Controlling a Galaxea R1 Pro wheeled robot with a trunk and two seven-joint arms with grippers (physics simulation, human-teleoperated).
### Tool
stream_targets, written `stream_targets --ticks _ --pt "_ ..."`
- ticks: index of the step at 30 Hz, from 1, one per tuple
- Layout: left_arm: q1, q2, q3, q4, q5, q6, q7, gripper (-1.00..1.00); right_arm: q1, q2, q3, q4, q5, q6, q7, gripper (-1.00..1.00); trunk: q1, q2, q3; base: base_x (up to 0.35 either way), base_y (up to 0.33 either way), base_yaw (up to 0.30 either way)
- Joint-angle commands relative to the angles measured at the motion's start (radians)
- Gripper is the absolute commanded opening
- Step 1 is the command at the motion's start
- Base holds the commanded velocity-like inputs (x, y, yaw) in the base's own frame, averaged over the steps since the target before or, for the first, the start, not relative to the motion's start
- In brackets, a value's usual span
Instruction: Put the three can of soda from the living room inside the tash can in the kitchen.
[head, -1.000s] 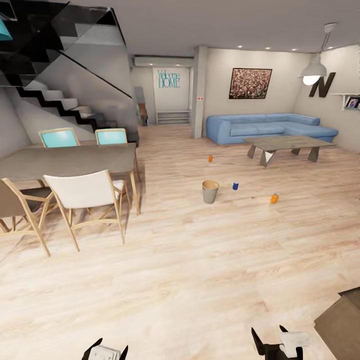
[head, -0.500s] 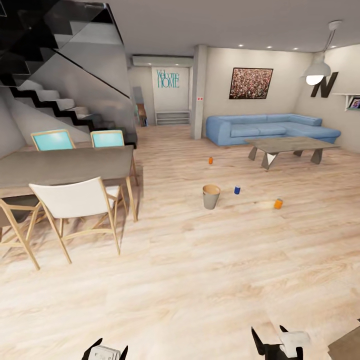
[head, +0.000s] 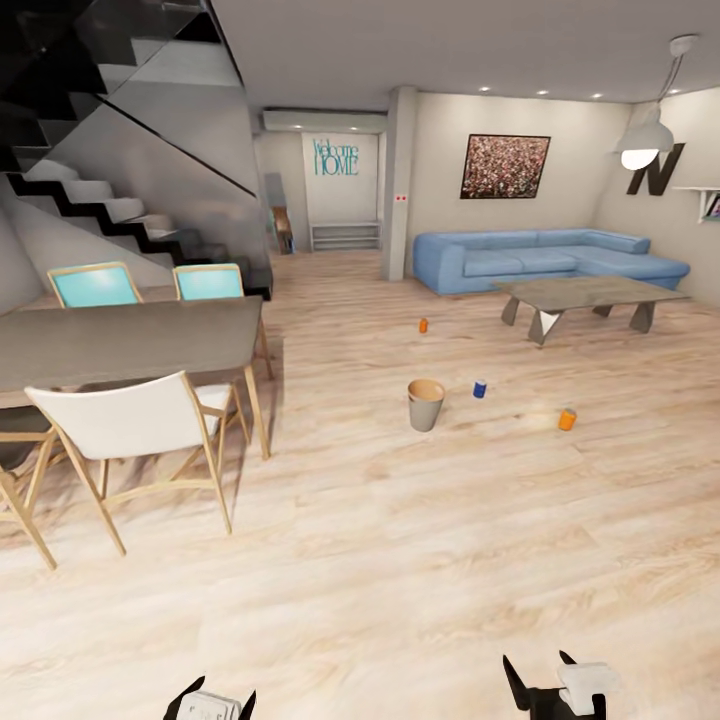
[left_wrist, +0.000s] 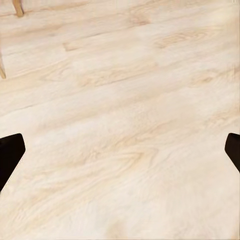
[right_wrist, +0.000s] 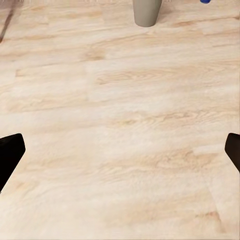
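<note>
Camera advanced; trash can (head: 426, 403), cans well ahead of right tool (head: 553, 690).

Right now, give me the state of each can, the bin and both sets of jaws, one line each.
Far orange can: upright on the floor, untouched.
Blue can: upright on the floor, right of the bin.
Near orange can: upright on the floor, farthest right.
Trash can: upright, open-topped, nothing visible inside.
Left gripper: jaws open, empty, over bare floor.
Right gripper: jaws open, empty, pointed toward the bin.
</note>
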Motion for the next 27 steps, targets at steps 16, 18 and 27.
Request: stream_targets --ticks 16,18,27 --pt "0.0 0.0 0.0 0.0 -0.001 0.0 0.001 1.0 0.0 0.0 0.0 0.0 0.0 0.0 -0.001 1.0 0.0 0.0 0.0 0.325 0.0 0.0" --pt "0.0 0.0 0.0 0.001 -0.001 0.0 0.001 1.0 0.0 0.0 0.0 0.0 0.0 0.0 -0.001 1.0 0.0 0.0 0.0 0.325 0.0 0.0" --pt "0.0 0.0 0.0 0.0 -0.001 0.0 0.002 1.0 0.0 0.0 0.001 0.001 0.0 0.0 -0.002 1.0 0.0 0.0 0.0 0.325 0.0 0.0"
